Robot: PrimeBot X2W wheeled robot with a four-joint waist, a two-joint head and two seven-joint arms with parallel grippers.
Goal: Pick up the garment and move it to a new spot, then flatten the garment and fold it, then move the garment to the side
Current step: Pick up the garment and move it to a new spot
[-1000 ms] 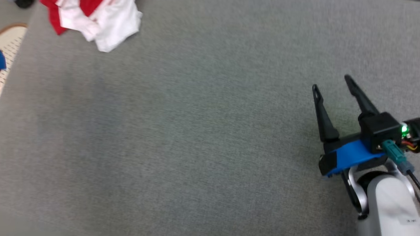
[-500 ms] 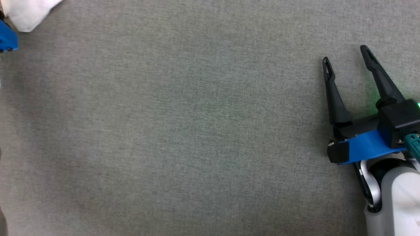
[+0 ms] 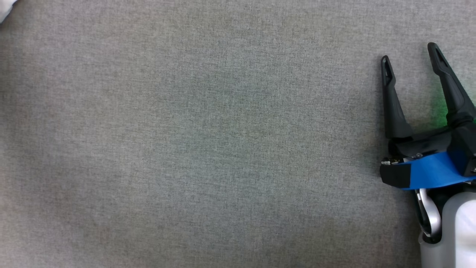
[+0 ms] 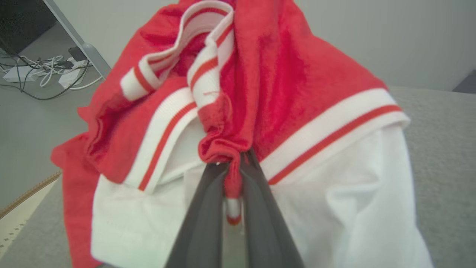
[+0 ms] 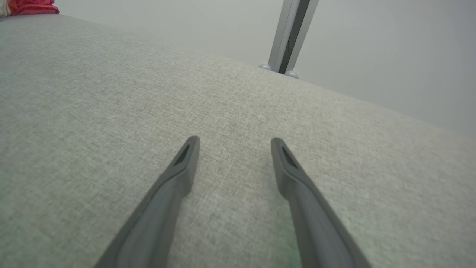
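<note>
The garment [image 4: 282,85] is a crumpled red and white top with striped ribbed trim, bunched up close in the left wrist view. My left gripper [image 4: 233,163] is shut on a red fold of the garment, pinched between its two dark fingers. A small red corner of the garment [image 5: 28,6] peeks in at the far top left of the right wrist view, and a white scrap of the garment [image 3: 4,9] touches the head view's top left corner. My right gripper [image 3: 409,52] stands open over bare grey cloth at the right of the head view, nothing between its fingers.
The grey fabric surface [image 3: 208,141] spreads across the head view. Behind its far edge stands a metal post [image 5: 292,35] against a pale wall. Cables and a power strip [image 4: 41,72] lie on the floor off the surface's left side.
The head camera has swung, so the garment has slid out of its top left corner and the right gripper sits higher in the picture. The left gripper has closed on the garment.
</note>
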